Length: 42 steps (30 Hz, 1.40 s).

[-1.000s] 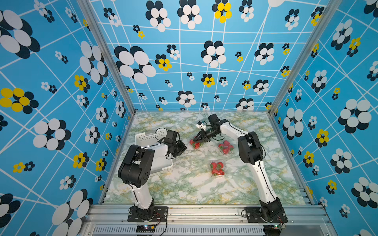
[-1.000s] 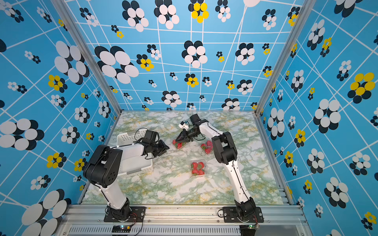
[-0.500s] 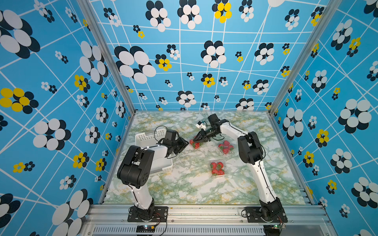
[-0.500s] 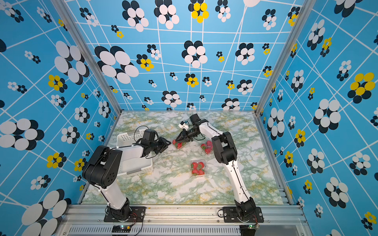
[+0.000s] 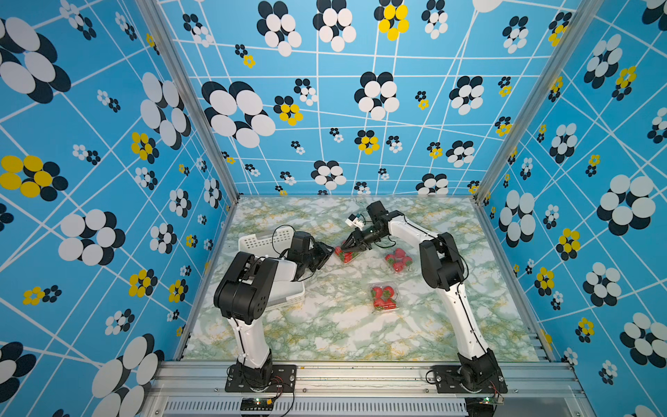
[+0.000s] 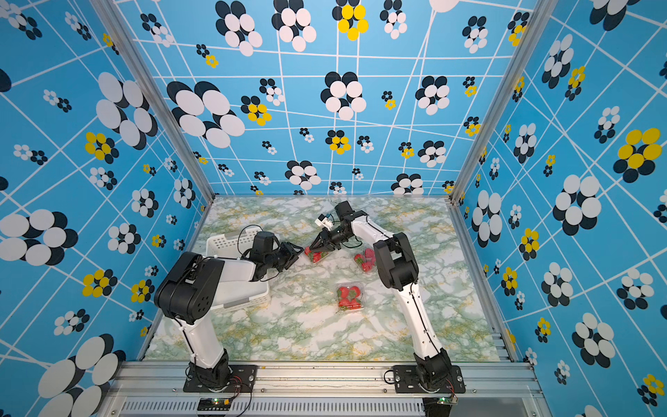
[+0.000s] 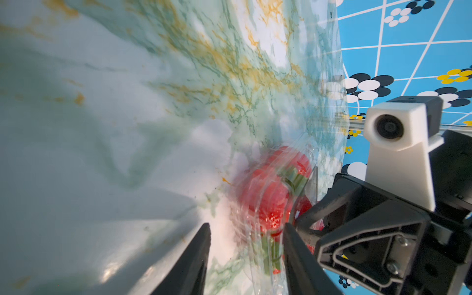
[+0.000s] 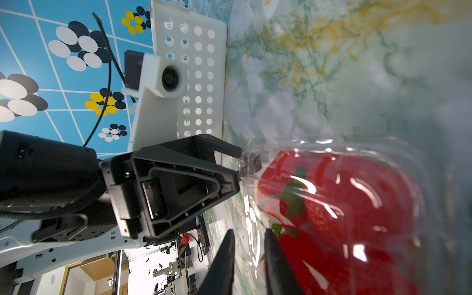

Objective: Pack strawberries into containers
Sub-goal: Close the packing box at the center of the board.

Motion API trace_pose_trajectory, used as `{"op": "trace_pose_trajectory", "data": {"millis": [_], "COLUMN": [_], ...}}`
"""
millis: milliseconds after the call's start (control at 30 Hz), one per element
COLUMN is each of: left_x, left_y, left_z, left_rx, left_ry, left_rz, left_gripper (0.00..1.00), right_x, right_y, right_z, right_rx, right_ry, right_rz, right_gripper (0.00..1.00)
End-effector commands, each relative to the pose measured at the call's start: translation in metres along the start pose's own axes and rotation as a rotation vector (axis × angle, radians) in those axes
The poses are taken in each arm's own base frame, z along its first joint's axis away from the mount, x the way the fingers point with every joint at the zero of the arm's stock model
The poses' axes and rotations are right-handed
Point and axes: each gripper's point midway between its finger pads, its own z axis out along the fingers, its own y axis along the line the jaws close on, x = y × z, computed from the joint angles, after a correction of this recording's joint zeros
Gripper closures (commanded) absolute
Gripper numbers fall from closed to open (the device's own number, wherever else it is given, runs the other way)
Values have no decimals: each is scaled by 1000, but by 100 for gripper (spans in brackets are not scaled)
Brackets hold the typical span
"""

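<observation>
Right tool (image 8: 249, 233) is clenched on the rim of a small clear plastic clamshell punnet (image 5: 350, 257). It is packed with red strawberries (image 8: 357, 199) and set on the marble-pattern counter (image 5: 325, 335). Left tool (image 7: 246, 226) is released, fingers parted at the punnet's 9 o'clock edge. Other filled clear punnets (image 5: 399, 260) (image 5: 384, 296) are seen at its 3 and 5 o'clock.

Front strip of table (image 5: 325, 335): bare, free pass for either arm. L side blocked by white basket (image 5: 263, 239), w/ left arm lying over it. Mid-table obstacles are three containers. Rear-left, container A (image 5: 348, 255) is boxed in: left gripper (image 5: 329, 252), jaws apart, just beside its basket-side edge; right gripper (image 5: 343, 249) pinched on its rim from the rear. Rear-right, container B (image 5: 398, 260) has right-arm elbow (image 5: 438, 261) close beside it. Nearest the front, container C (image 5: 384, 296) has bare table all round.
</observation>
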Motion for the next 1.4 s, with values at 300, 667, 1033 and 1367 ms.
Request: {"op": "trace_pose_trajectory", "data": {"millis": [300,667,1033,1367], "left_x": [-2,-2,0,0], "left_y": [10,7,12,6], "left_z": [17,18,23,17], "left_rx": [50,87,106,111], "left_ry": [5,2,10,15], "left_rz": [-31,-41,-66,-40], "left_gripper": [58,67,79,60], "right_x": [11,12,11,5], "right_y": [-25,-24,-21,-9], "right_z": [9,8,5,-7], "right_rx": [90,91,91,90], "right_ry": [29,32,27,9], "right_rz": [46,46,38,-7], "right_gripper": [77,77,77,75]}}
